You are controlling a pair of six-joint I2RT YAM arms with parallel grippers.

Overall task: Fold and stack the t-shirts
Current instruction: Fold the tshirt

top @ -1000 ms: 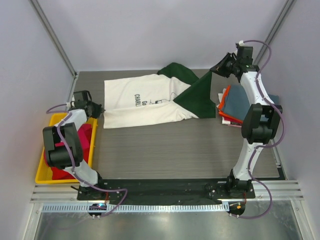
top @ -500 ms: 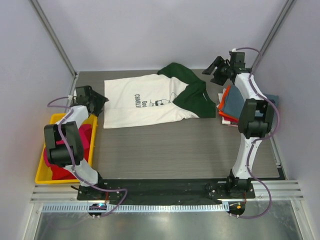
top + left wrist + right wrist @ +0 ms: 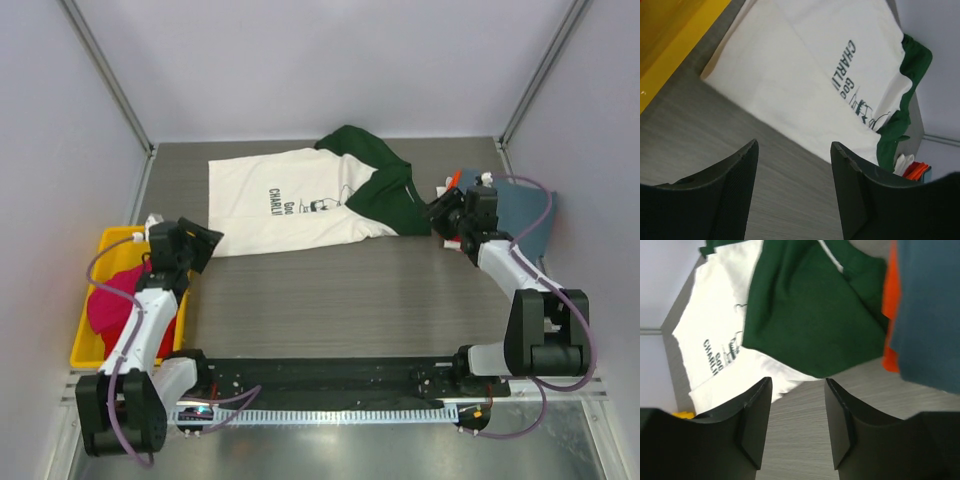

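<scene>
A cream-white t-shirt (image 3: 285, 205) with black chest print lies flat at the back of the table. Its dark green sleeve (image 3: 390, 200) is folded in over the body. My left gripper (image 3: 205, 245) hovers near the shirt's front left corner, open, with only bare table between its fingers (image 3: 794, 145). My right gripper (image 3: 437, 212) sits just right of the green sleeve (image 3: 810, 315), open and empty (image 3: 797, 381). A slate-blue shirt (image 3: 515, 215) tops a folded stack with orange (image 3: 455, 180) showing beneath. A red shirt (image 3: 110, 310) lies in the bin.
The yellow plastic bin (image 3: 85, 350) stands at the left edge, beside my left arm. Grey walls with metal posts close in the back and sides. The black mounting rail (image 3: 320, 375) runs along the near edge.
Both grippers opened and let go of the cream shirt, then drew back toward the near side. The green sleeve dropped and now lies folded on the shirt.
</scene>
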